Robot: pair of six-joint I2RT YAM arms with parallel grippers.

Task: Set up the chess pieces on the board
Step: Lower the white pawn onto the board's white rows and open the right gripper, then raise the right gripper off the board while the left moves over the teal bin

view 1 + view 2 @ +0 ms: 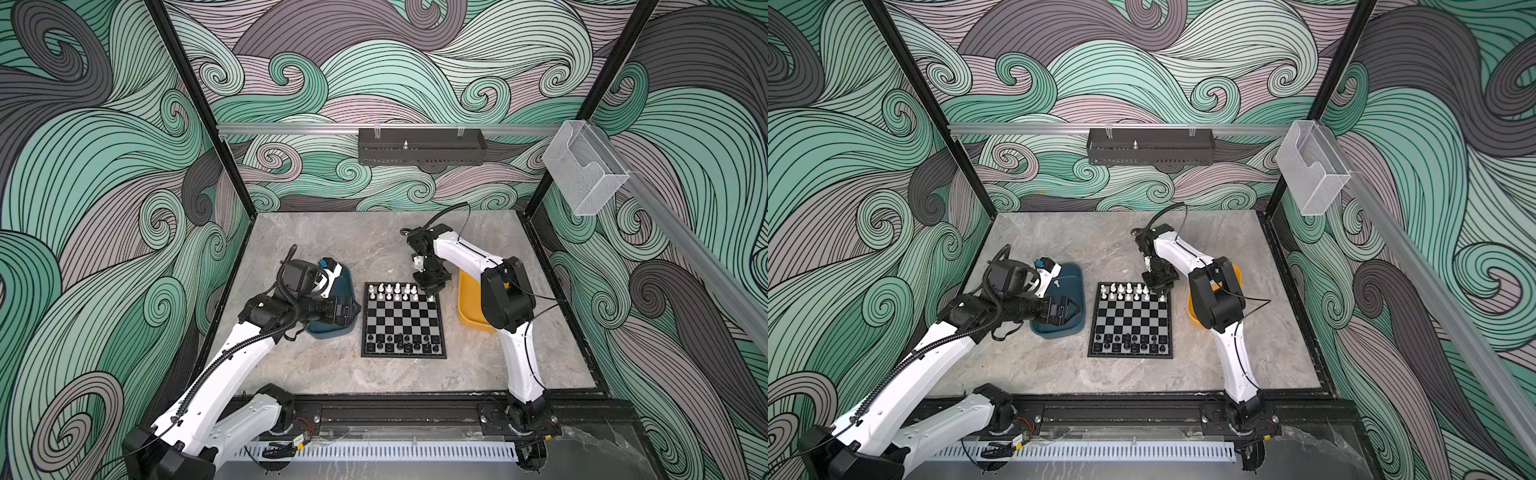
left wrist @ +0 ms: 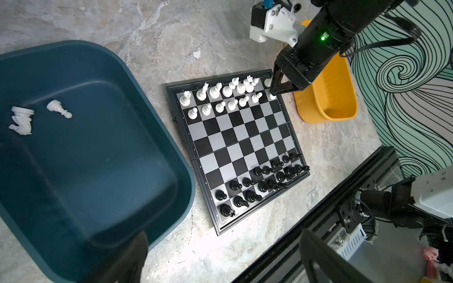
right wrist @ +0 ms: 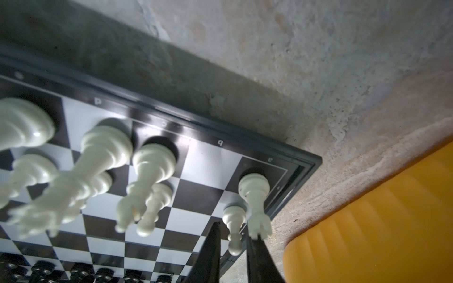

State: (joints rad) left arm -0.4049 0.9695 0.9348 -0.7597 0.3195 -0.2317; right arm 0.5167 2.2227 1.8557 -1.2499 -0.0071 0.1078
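At board (image 3: 208, 159) corner, right wrist view alone shows right gripper (image 3: 233, 230) parted.

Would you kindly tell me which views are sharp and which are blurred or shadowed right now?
Right wrist view: nearest white pieces blurred, corner rook sharper, shadow along the board; left wrist view: board crisp, teal tray partly shadowed; both top views: evenly lit, walls bowed.

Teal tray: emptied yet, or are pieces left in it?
Not empty. A white pawn and what looks like a white knight lie tipped on the teal tray's floor.
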